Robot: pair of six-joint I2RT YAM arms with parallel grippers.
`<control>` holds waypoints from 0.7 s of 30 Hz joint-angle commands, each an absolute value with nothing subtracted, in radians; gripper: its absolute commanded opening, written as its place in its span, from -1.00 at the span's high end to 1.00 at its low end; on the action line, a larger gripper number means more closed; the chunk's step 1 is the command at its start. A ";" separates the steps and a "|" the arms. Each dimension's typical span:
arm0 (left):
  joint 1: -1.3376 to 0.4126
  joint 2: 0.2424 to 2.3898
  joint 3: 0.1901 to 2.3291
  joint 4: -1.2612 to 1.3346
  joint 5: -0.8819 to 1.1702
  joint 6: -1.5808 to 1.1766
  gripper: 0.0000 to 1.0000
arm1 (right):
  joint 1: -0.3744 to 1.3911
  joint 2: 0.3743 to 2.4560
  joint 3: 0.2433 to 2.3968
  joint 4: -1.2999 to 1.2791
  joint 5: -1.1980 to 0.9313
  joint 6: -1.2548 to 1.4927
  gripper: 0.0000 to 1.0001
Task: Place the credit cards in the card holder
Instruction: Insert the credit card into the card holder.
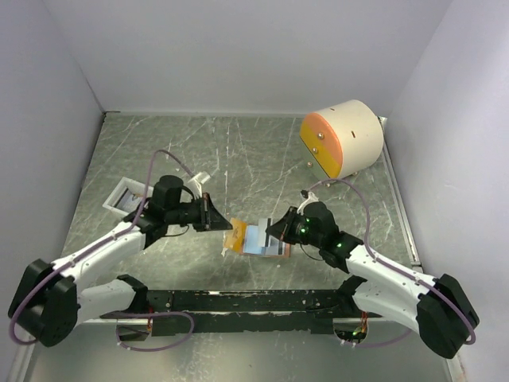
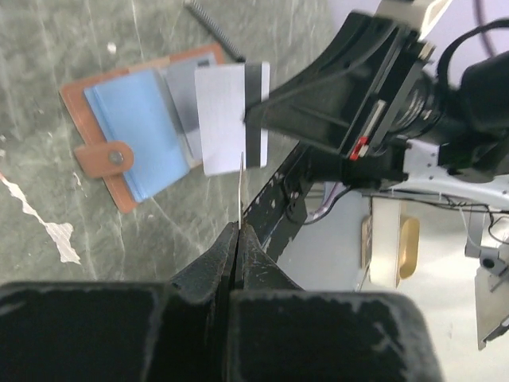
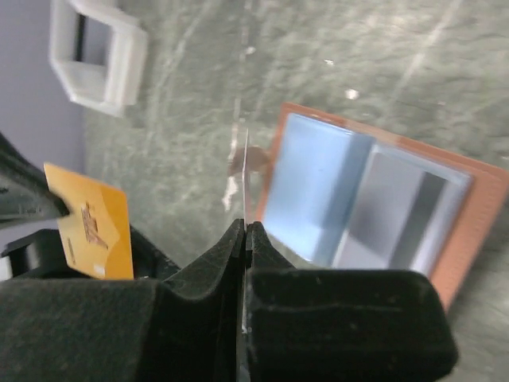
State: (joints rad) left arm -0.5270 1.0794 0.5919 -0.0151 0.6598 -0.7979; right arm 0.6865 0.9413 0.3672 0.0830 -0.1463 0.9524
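The left gripper [image 2: 238, 229] has its jaws pressed together on an orange card [image 3: 87, 231], which its own wrist view shows only as a thin edge. The card's face appears in the right wrist view, its left edge cut off by the dark finger holding it. A small brownish mark is printed on it, too blurred to read. The right gripper [image 3: 245, 229] is clamped in the same way on a white card [image 2: 231, 115] with a dark stripe down one side.

The card holder [image 1: 256, 239] lies open and flat on the table [image 1: 238, 151], between the two grippers and toward the near edge, with its snap tab [image 2: 103, 157] sticking out. Inside it are light blue and grey panels, and I cannot tell whether they are cards or pockets. From above, the right gripper hides part of it.

A white tray [image 1: 119, 191] sits on the left, partly covered by the left arm. A cream cylinder [image 1: 354, 131] with an orange face stands in the far right corner.
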 commanded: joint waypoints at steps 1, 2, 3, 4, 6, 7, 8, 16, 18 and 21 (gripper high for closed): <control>-0.582 1.166 0.580 0.059 0.700 -0.742 0.87 | 0.669 0.971 0.356 0.007 -0.052 0.908 1.00; -0.587 1.189 0.578 0.063 0.703 -0.736 0.86 | 0.666 0.977 0.353 0.007 -0.043 0.909 1.00; -0.590 1.211 0.570 0.075 0.710 -0.732 0.86 | 0.662 0.982 0.347 0.017 -0.042 0.910 1.00; -0.592 1.230 0.560 0.087 0.714 -0.735 0.87 | 0.659 0.985 0.338 0.029 -0.043 0.912 1.00; -0.592 1.265 0.540 0.120 0.720 -0.739 0.87 | 0.653 0.995 0.323 0.053 -0.044 0.922 1.00; -0.592 1.280 0.532 0.135 0.722 -0.741 0.87 | 0.651 1.000 0.318 0.059 -0.042 0.924 1.00; -0.592 1.297 0.525 0.147 0.722 -0.742 0.86 | 0.650 1.006 0.313 0.063 -0.040 0.925 1.00; -0.594 1.415 0.492 0.248 0.714 -0.762 0.87 | 0.615 1.047 0.281 0.142 -0.074 0.912 1.00; -0.594 1.431 0.489 0.255 0.698 -0.756 0.86 | 0.607 1.068 0.282 0.155 -0.096 0.911 1.00; -0.593 1.453 0.485 0.255 0.672 -0.757 0.87 | 0.600 1.069 0.276 0.173 -0.128 0.926 1.00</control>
